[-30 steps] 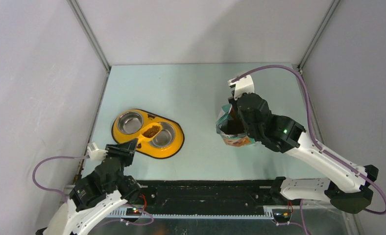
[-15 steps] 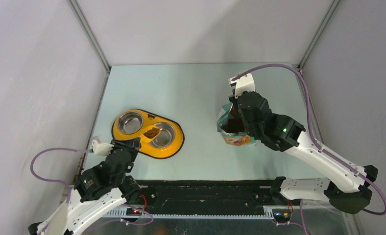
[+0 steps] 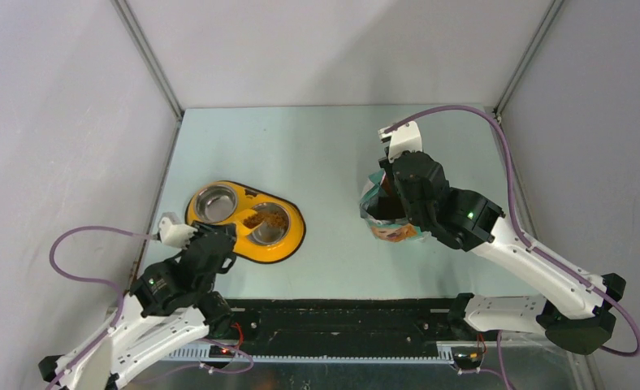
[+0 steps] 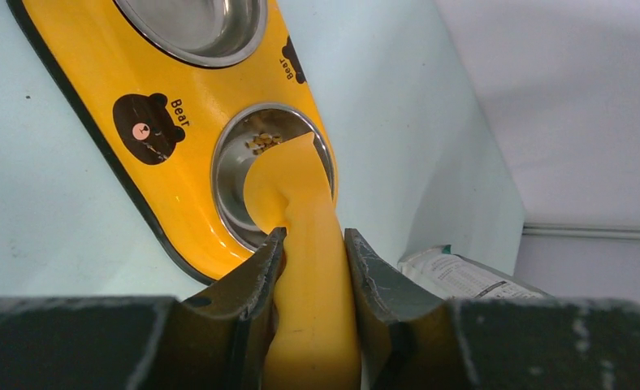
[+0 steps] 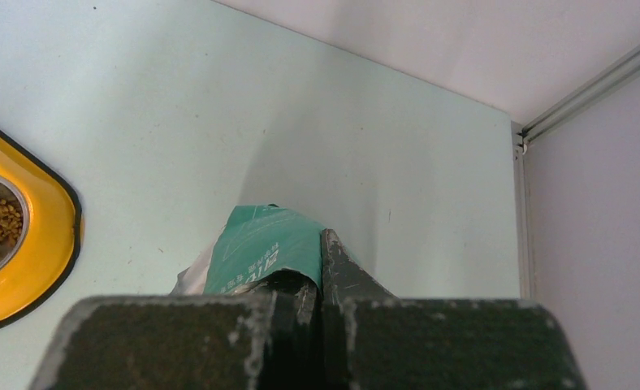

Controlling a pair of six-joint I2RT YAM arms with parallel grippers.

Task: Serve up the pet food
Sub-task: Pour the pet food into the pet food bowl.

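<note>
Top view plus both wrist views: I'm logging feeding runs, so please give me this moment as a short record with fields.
left claw: shut on the handle of the orange scoop
scoop: tip over the bowl nearer the bag
kibble: small heap in that bowl
other bowl: looks empty
feeder: yellow tray holding both bowls
right claw: shut on the top edge of the bag
bag: green and white, standing to the right of the feeder, apart from it
</note>
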